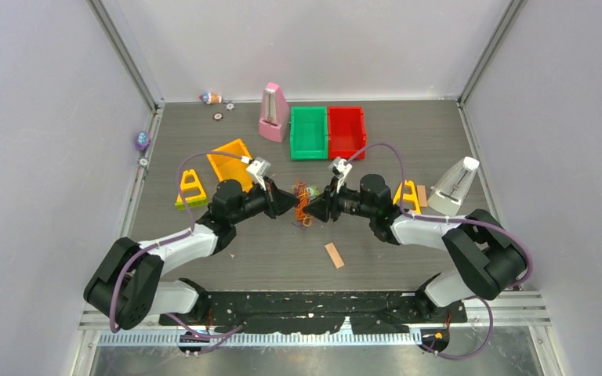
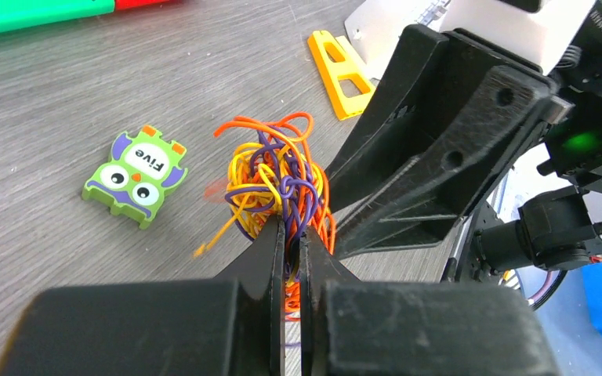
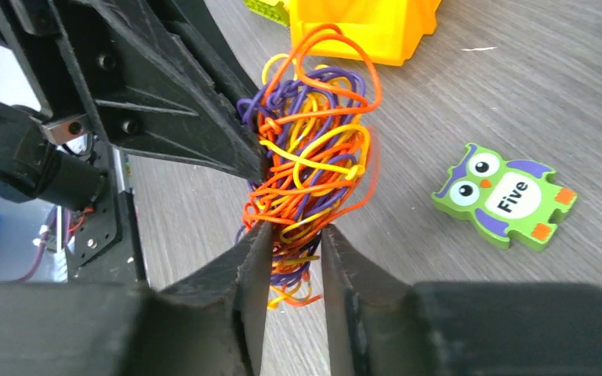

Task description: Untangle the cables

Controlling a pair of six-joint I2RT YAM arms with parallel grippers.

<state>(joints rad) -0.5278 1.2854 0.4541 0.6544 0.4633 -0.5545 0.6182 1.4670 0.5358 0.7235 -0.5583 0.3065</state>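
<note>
We see thin orange, yellow, purple cables (image 3: pixel 313 157) balled, nothing freed; left gripper (image 2: pixel 291 231) pinches strands; right gripper (image 3: pixel 290 235) straddles opposite side, grip unclear.

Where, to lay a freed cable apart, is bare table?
Bare: the table between red bin and white metronome, and between wooden block and left arm. Crowded: around the cables, where left gripper, right gripper and owl tile gather.

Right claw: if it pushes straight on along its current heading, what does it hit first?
The cables: the tangle sits between the right claw's fingers. Just behind it, slightly to one side, is the left claw, clamped on the same tangle. How far apart the two are in depth is unclear.
</note>
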